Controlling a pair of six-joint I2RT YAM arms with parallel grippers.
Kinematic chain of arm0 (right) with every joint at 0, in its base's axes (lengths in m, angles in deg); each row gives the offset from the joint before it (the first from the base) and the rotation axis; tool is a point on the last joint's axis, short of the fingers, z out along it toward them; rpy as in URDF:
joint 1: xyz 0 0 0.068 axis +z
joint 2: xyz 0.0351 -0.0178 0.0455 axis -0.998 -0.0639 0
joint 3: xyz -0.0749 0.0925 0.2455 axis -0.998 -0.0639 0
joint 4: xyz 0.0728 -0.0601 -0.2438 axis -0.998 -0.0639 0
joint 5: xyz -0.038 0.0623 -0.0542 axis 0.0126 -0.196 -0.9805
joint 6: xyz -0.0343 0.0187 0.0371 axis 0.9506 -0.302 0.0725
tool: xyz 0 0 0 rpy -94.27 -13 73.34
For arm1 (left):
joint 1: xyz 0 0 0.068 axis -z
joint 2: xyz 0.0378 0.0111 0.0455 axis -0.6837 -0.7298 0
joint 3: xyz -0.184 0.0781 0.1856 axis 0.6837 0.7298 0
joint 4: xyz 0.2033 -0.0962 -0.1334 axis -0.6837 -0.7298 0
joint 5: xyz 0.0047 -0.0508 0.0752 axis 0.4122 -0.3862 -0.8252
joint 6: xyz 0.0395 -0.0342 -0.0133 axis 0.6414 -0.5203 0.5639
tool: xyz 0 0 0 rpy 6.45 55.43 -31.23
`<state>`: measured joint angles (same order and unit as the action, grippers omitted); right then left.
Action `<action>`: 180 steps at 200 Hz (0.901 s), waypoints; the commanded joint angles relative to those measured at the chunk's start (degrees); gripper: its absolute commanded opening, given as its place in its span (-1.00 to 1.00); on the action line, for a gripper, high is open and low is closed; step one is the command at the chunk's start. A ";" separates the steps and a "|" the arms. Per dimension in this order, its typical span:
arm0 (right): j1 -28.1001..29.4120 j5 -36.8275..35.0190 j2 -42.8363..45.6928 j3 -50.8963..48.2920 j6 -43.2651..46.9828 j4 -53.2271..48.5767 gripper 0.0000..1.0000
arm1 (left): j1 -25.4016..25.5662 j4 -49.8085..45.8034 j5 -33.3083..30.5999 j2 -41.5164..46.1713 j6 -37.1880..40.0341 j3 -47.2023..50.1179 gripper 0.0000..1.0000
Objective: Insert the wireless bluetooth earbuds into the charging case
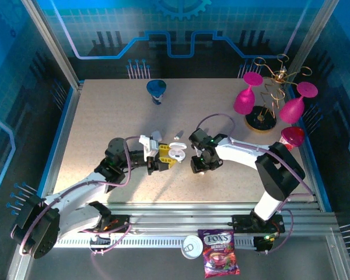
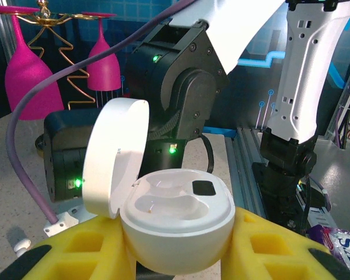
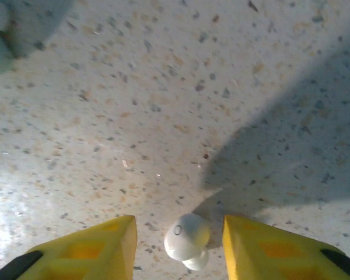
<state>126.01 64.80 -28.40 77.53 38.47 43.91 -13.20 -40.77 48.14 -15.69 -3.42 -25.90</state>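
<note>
Earbud (image 3: 186,236), one, between right end effector (image 3: 178,240) jaws; one open case (image 2: 175,217).

a: the charging case (image 2: 175,216)?
b: glossy white, one small black square on its face. yellow pads (image 2: 87,245) either side of it, tipped black.
a: beyond the case?
b: magenta glasses (image 2: 26,76), gold rack (image 2: 44,10). table (image 3: 163,87) beige, dark-speckled. earbud (image 3: 186,233) white.

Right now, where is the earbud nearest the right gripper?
The earbud lies on the table, low in the right wrist view, between the right gripper's open fingers.
</note>
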 commanded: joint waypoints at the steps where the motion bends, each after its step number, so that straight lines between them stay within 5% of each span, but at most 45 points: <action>1: 0.90 -3.70 -1.04 0.09 -1.60 -3.03 -0.18 | -0.27 1.65 1.10 0.61 0.47 -0.29 -0.44; 101: 1.04 -6.76 -1.22 1.29 -0.98 -6.04 -0.33 | -0.26 1.45 1.00 0.53 0.90 -0.43 -0.44; 180: 3.63 -12.71 -2.88 5.43 0.78 -9.80 -0.25 | -0.25 1.88 1.62 0.49 0.73 -0.84 -0.44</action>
<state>128.62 55.27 -29.65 80.92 38.61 37.42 -13.20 -40.77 48.17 -15.69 -3.40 -25.90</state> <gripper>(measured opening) 0.377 0.347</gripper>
